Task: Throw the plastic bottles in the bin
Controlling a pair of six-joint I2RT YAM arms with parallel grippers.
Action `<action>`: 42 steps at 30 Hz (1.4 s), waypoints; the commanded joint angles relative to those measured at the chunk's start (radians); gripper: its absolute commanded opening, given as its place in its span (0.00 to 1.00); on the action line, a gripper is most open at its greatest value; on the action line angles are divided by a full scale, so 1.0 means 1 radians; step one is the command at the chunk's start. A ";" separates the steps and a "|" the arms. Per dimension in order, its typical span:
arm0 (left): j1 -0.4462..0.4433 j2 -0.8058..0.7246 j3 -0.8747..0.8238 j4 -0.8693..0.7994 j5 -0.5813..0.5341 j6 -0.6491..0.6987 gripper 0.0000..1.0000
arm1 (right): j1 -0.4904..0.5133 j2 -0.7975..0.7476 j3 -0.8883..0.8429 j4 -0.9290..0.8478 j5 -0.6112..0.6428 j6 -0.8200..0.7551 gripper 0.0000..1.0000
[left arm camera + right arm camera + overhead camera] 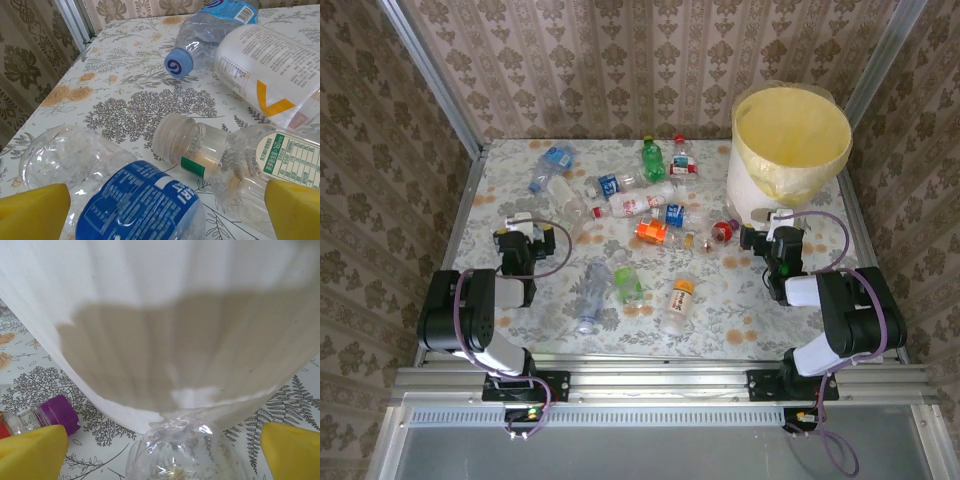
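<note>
Bottles (630, 215) are strewn across the middle of the overhead frame on the flowered table (740, 310). None is seen inside the bin (748, 190), which is stood at upper right with a yellow liner (790, 140) folded over its rim. Both tools are spread wide and nothing is clamped. The left gripper (525, 222) is placed at centre left, the right gripper (772, 218) just below the bin's wall.

In the left wrist view a blue-labelled bottle (135, 205) is framed between the yellow pads (30, 212), low in the frame. A squeeze across its labelled middle is probably best, since the bare end looks crumpled. In the right wrist view a crumpled clear bottle (185, 452) is pressed against the bin's white wall, so a lift well above the rim would be needed before any release.

Both bottles are cut off by the bottom edge, so contact with the pads cannot be judged. The bin's floor is lost in the liner's glare.
</note>
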 commanded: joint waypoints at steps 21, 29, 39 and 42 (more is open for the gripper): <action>-0.001 0.012 0.027 0.022 -0.004 0.022 1.00 | 0.001 0.012 0.027 0.050 0.039 -0.018 1.00; -0.001 0.013 0.027 0.021 -0.002 0.020 1.00 | 0.001 0.011 0.024 0.054 0.039 -0.019 1.00; 0.001 0.012 0.026 0.024 -0.001 0.021 1.00 | 0.001 0.009 0.023 0.056 0.039 -0.019 1.00; -0.003 0.010 0.002 0.069 0.001 0.022 1.00 | 0.008 -0.008 0.011 0.068 0.045 -0.026 1.00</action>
